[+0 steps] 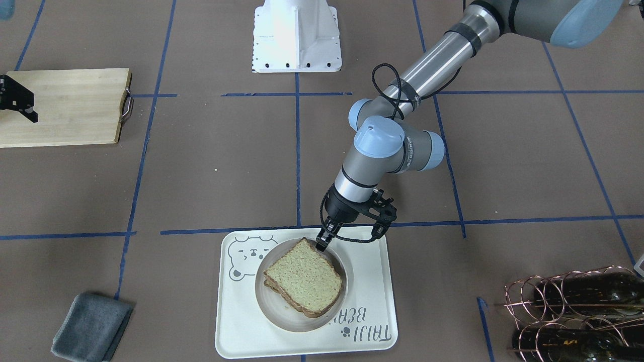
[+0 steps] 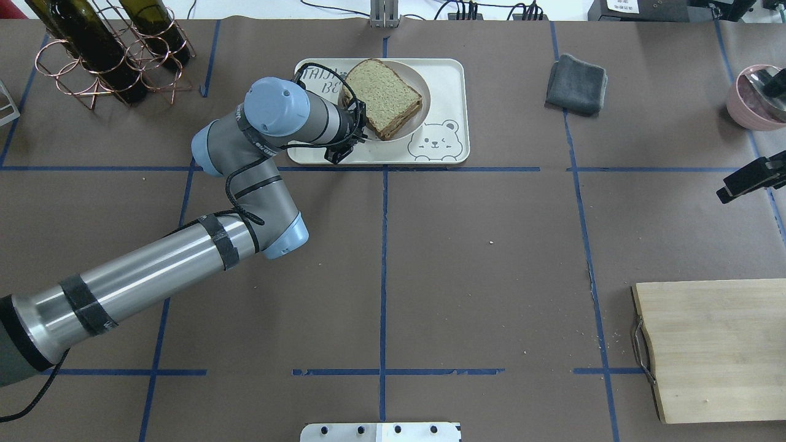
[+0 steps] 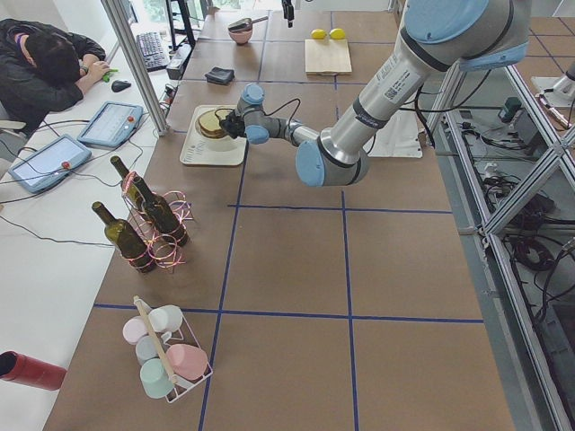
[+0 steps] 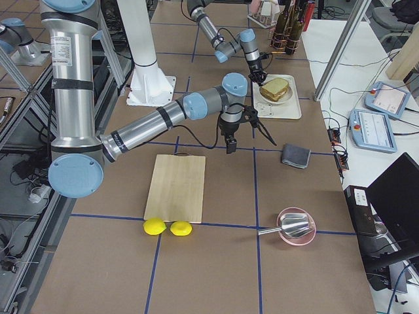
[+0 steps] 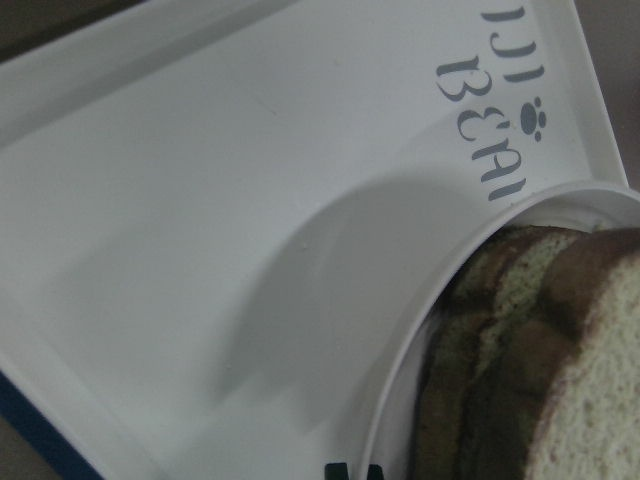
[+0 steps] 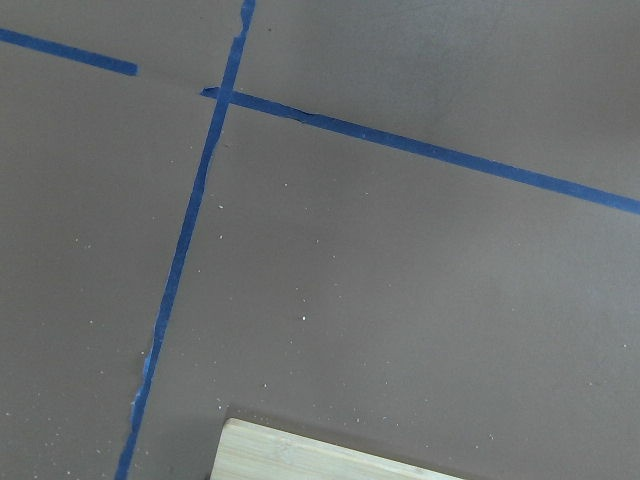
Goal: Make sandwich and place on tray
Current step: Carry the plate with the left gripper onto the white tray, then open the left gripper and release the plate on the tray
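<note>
Centrally, at the far edge of the brown bench (image 2: 491,245), the sandwich (image 1: 304,276) lies on a round white plate (image 1: 348,275) inside the cream tray (image 1: 372,286). The left gripper (image 1: 324,243) meets the plate's rim beside a bread corner, with its fingertips nearly together astride the rim, pinching it. The right gripper (image 4: 251,142) hangs spread wide above bare bench, between a wooden cutting board (image 2: 712,350) and a folded grey cloth (image 2: 576,84). A copper rack of wine bottles (image 2: 104,55) stands near the tray, and a pink bowl (image 2: 752,98) sits at the opposite end. From overhead, the left wrist covers part of the tray's lettering, which the front view shows whole. Only the side views show two yellow fruits (image 4: 167,227) just past the board and a person (image 3: 45,63) slumped at a desk. The left wrist view shows the stacked crusts; any filling is hidden.
</note>
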Controlling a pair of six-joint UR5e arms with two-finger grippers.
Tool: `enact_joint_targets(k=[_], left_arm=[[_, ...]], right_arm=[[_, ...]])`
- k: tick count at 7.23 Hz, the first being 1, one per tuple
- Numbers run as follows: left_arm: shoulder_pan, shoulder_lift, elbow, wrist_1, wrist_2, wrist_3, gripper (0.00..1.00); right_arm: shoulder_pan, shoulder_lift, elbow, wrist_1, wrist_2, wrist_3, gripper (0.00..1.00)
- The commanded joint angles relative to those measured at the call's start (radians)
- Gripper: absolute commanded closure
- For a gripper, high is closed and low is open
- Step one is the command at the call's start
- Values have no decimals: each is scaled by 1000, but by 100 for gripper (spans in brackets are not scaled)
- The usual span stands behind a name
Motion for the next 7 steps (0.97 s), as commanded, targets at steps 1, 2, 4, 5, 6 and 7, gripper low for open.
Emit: enact_joint_targets(k=[1, 2, 4, 5, 6, 7], left_arm=[[1, 1, 10, 0, 9, 8, 74], [1, 1, 10, 0, 9, 11, 73], [-10, 6, -5, 6, 6, 66, 73], [-25, 26, -46, 12, -8, 92, 73], [-31, 87, -134, 50, -30, 98, 73], [-34, 131, -226, 122, -82, 170, 52]], right_arm=[[2, 2, 0, 0, 4, 0, 0], [2, 2, 0, 0, 4, 0, 0], [2, 5, 0, 0, 3, 0, 0], [3, 5, 0, 0, 2, 2, 0], [3, 6, 0, 0, 2, 0, 0], [8, 6, 0, 0, 4, 0, 0]])
